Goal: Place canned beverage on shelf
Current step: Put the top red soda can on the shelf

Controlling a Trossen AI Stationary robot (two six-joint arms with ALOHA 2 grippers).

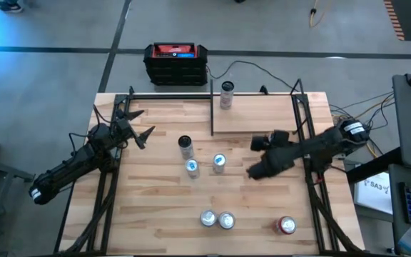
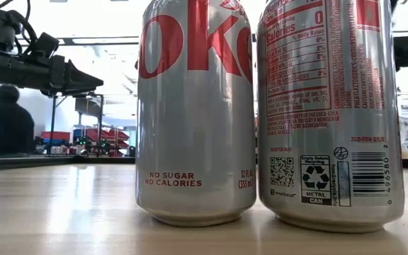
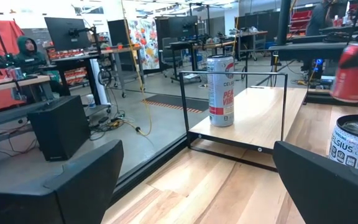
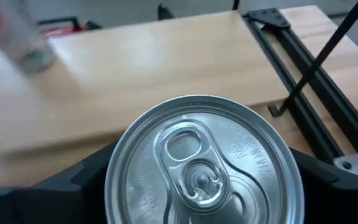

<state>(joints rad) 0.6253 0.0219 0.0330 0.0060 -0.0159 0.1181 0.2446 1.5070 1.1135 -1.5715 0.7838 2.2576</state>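
Evenly and brightly lit from overhead across the table (image 1: 163, 214), with only soft, short shadows beside the cans. Blue glow at the overhead view's upper left corner. Strongly backlit at table height: blown-out white ceiling and windows behind the two silver cans (image 2: 195, 113), pale glare on the wood in front. Blurred in the right wrist view along the shelf (image 4: 166, 68) and a smeared can (image 4: 23, 37); sharp on the can top (image 4: 201, 165). Motion-smeared red can (image 3: 353, 71) in the left wrist view.
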